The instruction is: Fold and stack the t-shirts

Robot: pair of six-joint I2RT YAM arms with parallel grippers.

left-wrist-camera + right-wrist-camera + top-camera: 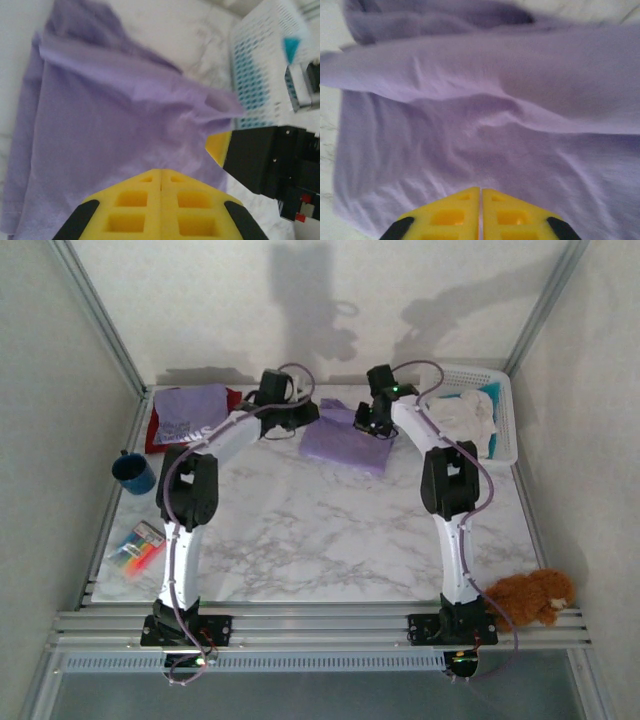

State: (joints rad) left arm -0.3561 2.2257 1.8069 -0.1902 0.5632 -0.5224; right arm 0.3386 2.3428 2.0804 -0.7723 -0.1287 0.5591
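T-shirt [485, 125]: soft lavender cloth in rumpled folds

From above, the red shirt [153, 438] at 10 o'clock lies mostly under the lettered shirt [190, 410], whose print we cannot read. In the left wrist view the basket [260, 50] at 2 o'clock is blurred and cut by the edge. In the right wrist view we lose the plain shirt [485, 115] past the 3 o'clock edge
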